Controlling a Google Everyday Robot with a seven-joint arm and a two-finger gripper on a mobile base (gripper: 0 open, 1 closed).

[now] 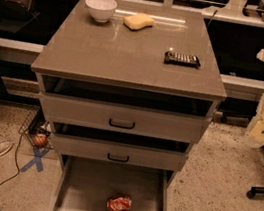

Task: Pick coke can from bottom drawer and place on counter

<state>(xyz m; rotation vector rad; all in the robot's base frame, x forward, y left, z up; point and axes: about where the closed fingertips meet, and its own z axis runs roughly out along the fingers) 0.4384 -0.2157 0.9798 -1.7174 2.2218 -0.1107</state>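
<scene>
A white bowl (pixel 100 8) sits far left, a yellow sponge (pixel 138 21) just right of it, and a dark packet (pixel 181 59) nearer, right. On the floor at left, an orange-red ball (pixel 40 140) lies beside a blue tape cross (pixel 37 158).

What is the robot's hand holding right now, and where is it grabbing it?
Nothing that shows. The gripper is open at the right edge of the view, and the coke can lies alone in the open bottom drawer, with nothing touching it.

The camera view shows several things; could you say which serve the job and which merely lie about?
Job: coke can, lying in the bottom drawer; counter; gripper, partly in view at the right edge.
Lying about: white bowl, yellow sponge, dark packet on the counter; orange ball low at left.
</scene>
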